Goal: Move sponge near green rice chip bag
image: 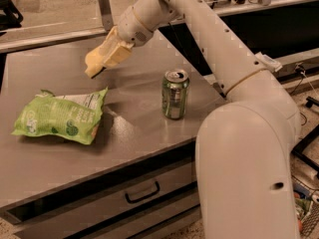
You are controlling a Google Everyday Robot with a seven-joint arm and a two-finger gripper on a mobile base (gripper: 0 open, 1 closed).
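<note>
My gripper (95, 67) hangs above the back middle of the grey table (144, 103), shut on the pale yellow sponge (99, 58), which is held clear of the surface. The green rice chip bag (60, 116) lies flat on the left of the table, in front of and below the sponge, apart from it. The cream fingers partly cover the sponge.
A green drink can (175, 94) stands upright to the right of the bag, near the table's right edge. My white arm and base (244, 153) stand to the right of the table. A drawer with a dark handle (142, 193) is in the table's front.
</note>
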